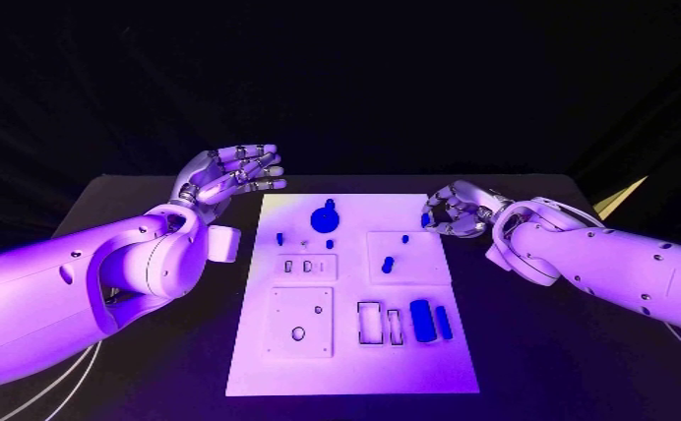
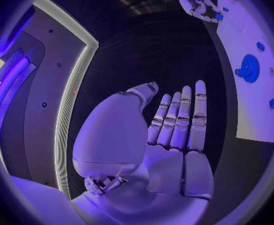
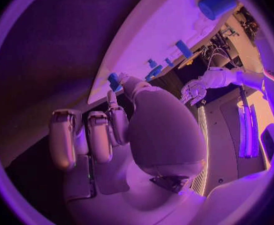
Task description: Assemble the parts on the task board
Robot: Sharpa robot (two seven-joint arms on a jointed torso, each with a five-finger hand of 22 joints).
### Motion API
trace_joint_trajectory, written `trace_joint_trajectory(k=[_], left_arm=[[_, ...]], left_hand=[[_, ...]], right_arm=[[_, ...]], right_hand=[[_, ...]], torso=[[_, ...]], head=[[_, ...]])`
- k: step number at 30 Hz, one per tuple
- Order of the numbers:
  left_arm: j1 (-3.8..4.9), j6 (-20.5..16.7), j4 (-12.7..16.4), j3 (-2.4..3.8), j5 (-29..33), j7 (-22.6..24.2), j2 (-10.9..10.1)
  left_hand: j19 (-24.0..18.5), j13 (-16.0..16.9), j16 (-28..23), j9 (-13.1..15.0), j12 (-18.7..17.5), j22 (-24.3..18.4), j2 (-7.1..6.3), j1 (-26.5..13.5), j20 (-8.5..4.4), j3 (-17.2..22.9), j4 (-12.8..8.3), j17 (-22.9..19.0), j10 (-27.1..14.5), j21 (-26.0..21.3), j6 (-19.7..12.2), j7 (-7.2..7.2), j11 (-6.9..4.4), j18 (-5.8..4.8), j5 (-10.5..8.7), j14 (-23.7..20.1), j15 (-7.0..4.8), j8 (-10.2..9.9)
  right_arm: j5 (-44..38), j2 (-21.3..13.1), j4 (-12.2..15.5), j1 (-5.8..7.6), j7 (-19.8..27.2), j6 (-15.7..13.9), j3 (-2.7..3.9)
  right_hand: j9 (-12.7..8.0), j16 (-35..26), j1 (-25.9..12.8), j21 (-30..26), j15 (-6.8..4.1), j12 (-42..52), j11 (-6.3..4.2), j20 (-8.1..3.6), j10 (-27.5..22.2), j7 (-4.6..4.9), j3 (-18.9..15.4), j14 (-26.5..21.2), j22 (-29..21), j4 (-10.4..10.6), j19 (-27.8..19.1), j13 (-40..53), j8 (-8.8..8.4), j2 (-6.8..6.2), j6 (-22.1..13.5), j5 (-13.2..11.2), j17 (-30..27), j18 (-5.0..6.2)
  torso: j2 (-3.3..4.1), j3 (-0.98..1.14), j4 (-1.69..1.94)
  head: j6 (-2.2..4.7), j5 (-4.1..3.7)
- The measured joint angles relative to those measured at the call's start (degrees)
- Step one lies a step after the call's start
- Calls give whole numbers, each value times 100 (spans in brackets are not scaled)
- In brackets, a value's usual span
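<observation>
- Two hands to log, head view first: your left hand [image 1: 227,173] is raised off the left edge of the task board [image 1: 355,362], fingers loosely spread and gripping nothing; parked clear, I judge, so the board stays unobstructed.
- Your right hand [image 1: 457,210] sits at the board's right edge, upper middle of the frame, fingers curled round a small blue part [image 1: 426,218]; it looks pinched at the fingertips, presumably to carry it to a seat.
- Other parts: a round blue knob [image 1: 327,216] near the board's upper end, a small peg [image 1: 388,264] at centre, and a blue cylinder [image 1: 420,320] with a slimmer bar [image 1: 443,323] beside it at lower right, next to the empty slots [image 1: 370,323].
- Left wrist view: the left hand [image 2: 174,135] shows a flat palm and straight fingers side by side, nothing held. The board [image 2: 252,85] lies at the right of the frame.
- Right wrist view: the right hand [image 3: 112,130] has its fingers bent in, and the blue part [image 3: 114,81] is at the thumb tip over the board's edge [image 3: 143,45]. You cannot tell from here how firmly it is held.
</observation>
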Motion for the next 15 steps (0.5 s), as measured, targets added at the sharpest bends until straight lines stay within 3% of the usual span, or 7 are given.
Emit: trace_joint_trajectory(k=[15], left_arm=[[0, -1, 0, 0, 0, -8, -1]], left_hand=[[0, 0, 0, 0, 0, 1, 0, 0, 0, 0, 0, 23, 0, 0, 0, 0, 0, 0, 0, 0, 0, 0]], right_arm=[[-36, 47, -33, -7, -41, 42, 1]], right_hand=[[1, 1, 0, 1, -1, 1, -1, -1, 1, -32, 32, 0, 0, -30, 0, 0, 6, 1, 75, 0, 0, 0]], torso=[[-3, -2, 1]], head=[[-12, 4]])
